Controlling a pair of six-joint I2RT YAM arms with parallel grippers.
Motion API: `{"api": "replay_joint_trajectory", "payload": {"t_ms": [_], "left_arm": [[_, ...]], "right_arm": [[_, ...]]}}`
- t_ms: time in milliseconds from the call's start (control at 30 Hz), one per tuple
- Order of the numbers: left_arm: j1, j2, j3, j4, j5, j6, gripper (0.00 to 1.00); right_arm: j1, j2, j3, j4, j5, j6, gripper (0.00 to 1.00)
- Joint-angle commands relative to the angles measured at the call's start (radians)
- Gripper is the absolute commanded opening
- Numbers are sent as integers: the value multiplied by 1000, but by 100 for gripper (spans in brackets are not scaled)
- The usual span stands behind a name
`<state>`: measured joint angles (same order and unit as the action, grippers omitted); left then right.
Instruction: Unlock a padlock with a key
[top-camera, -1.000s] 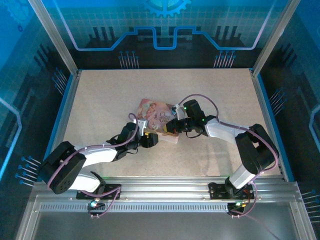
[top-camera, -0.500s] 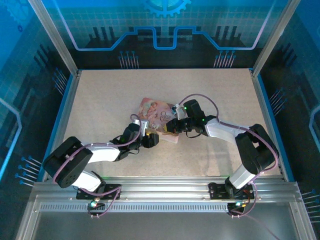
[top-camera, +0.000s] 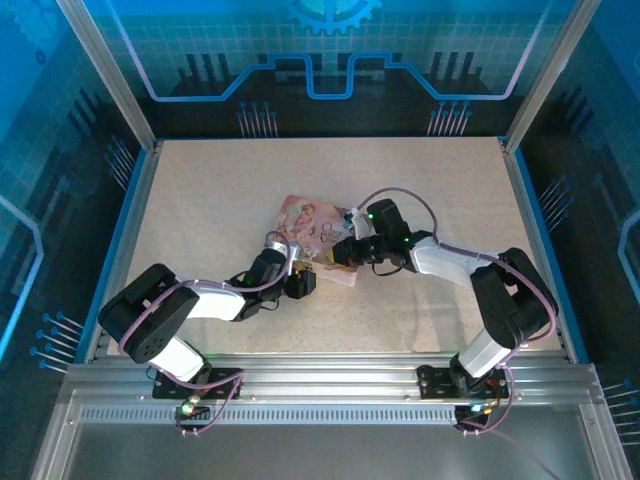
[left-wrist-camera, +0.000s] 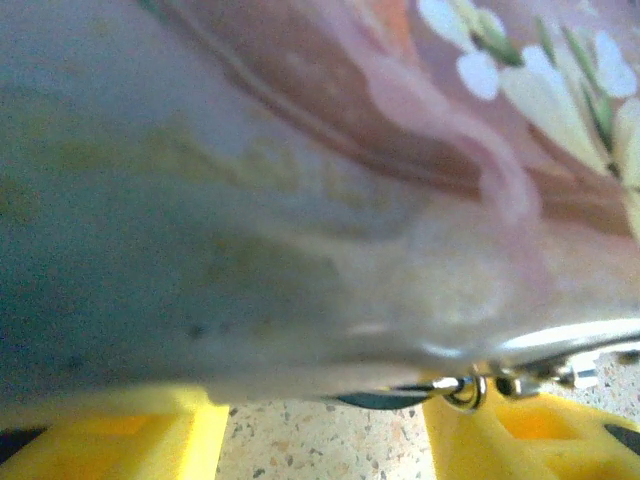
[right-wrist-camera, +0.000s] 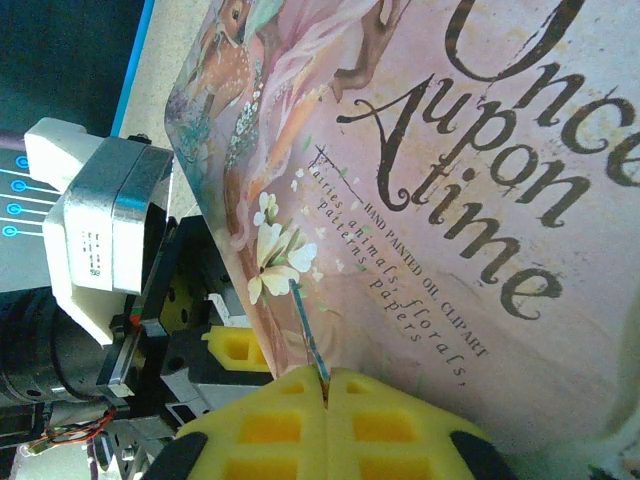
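Clearly, all the work was gathered around the pink tin box (top-camera: 318, 232), which lay near the middle of the table (top-camera: 200, 200) in the overhead view. The right gripper (right-wrist-camera: 327, 385) had its yellow jaws pressed together on the key (right-wrist-camera: 308, 335). Low in the right wrist view, only a thin dark blade stuck out of them, lying across the painted lid and pointing up and a little left. I think it was held by its head so that the blade would be free to enter a keyhole.

The left gripper (left-wrist-camera: 320, 445) was at the box's near corner with its jaws apart, one at each lower corner of the left wrist view and bare table between them. Just under the box's rim, at the lower right of that view, hung some small silvery pieces. I took them for the padlock (left-wrist-camera: 466, 392), but it was blurred and I could not find its keyhole. It seemed to me the left arm was placed there to steady the lock, because a hanging lock would swing away from the key. The key was not yet in the lock, so the next move would need very fine aiming.
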<state>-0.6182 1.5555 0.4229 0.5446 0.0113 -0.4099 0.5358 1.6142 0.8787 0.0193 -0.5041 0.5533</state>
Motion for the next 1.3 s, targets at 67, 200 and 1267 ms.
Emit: {"api": "replay_joint_trajectory", "payload": {"t_ms": [67, 200, 1267], "left_arm": [[-3, 23, 30, 41, -17, 38, 53], [-5, 35, 34, 55, -16, 51, 50], [-78, 25, 88, 1, -131, 111, 36]], "right_arm": [[-7, 16, -23, -79, 33, 7, 4], [-7, 19, -21, -79, 33, 7, 4], [-7, 15, -30, -74, 32, 10, 4]]}}
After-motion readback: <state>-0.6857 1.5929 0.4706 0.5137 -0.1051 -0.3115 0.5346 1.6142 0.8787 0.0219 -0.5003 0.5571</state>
